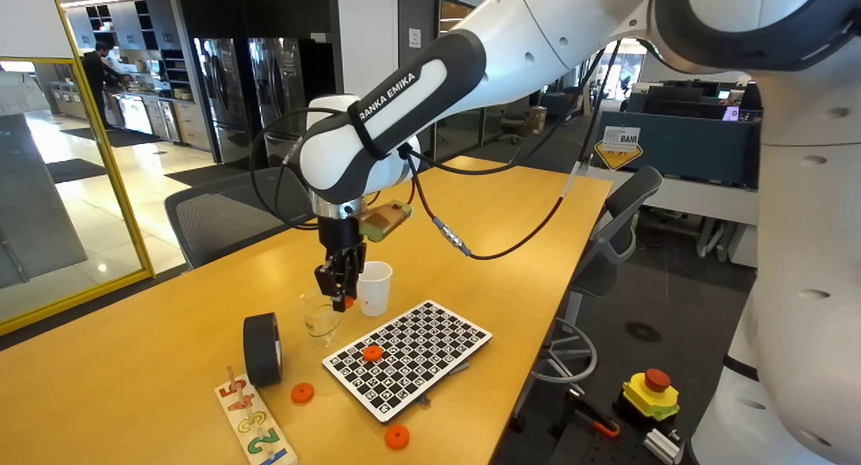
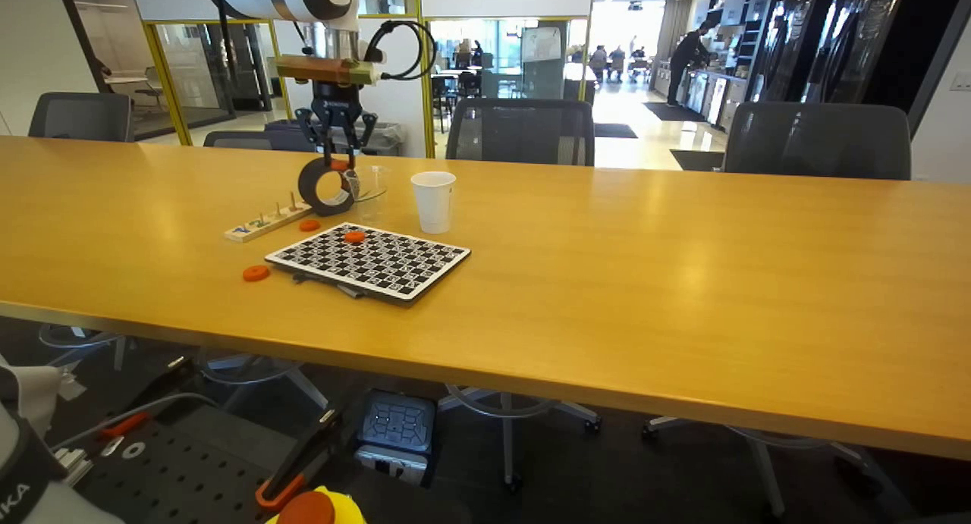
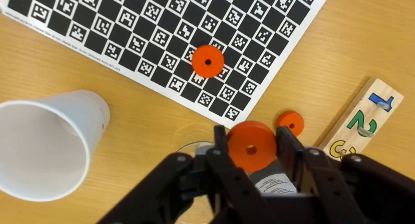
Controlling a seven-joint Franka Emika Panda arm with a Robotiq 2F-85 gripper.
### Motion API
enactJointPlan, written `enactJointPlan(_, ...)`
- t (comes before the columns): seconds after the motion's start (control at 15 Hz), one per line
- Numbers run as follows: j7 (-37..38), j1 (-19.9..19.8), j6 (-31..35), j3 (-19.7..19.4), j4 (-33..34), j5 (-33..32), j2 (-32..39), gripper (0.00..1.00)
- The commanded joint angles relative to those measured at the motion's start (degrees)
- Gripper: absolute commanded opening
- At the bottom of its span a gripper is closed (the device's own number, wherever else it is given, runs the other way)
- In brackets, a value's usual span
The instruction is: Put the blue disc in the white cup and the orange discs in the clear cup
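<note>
A long, wood-grained table [image 2: 645, 281] spreads beneath a white Franka arm [image 1: 551, 34]. A black-and-white checkered board [image 1: 410, 357] lies on the table, and near it the black gripper [image 3: 252, 143] points down. A wooden strip [image 1: 255, 421] with painted numerals and pegs rests just beside a black tape roll [image 1: 261, 350], which stands on its edge. The white cup [image 1: 375, 290] stands upright near the board, and the clear cup [image 1: 323, 327] stands between it and the roll, partly hidden by the gripper in the wrist view. One orange disc [image 3: 251, 162] is pinched between the jaws near the clear cup, though whether directly over it cannot be told; a second orange disc [image 2: 354, 236] rests on the board, a third orange disc [image 1: 302, 393] lies between the strip and the board, and a fourth orange disc [image 1: 397, 437] just beside the board.
</note>
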Motion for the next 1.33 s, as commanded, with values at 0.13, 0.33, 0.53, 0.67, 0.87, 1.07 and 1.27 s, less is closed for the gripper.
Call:
enactJointPlan(0.13,-3.58,0.05,-5.01,0.55,10.92,-0.74,7.29,0.21)
enactJointPlan(0.33,-4.47,0.23,-6.70,0.71,15.02,-1.06,10.10,0.21)
enactJointPlan(0.53,-5.26,0.20,-8.26,0.80,18.42,-1.11,12.43,0.21)
enactJointPlan(0.67,-5.67,0.18,-9.02,0.78,20.05,-1.13,13.61,0.21)
enactJointPlan(0.87,-6.05,0.05,-9.82,0.78,21.80,-0.99,14.89,0.21)
enactJointPlan(1.07,-6.10,0.06,-10.47,0.67,23.18,-1.11,15.80,0.21)
enactJointPlan(1.27,-5.70,0.04,-10.97,0.53,24.13,-1.09,16.42,0.50)
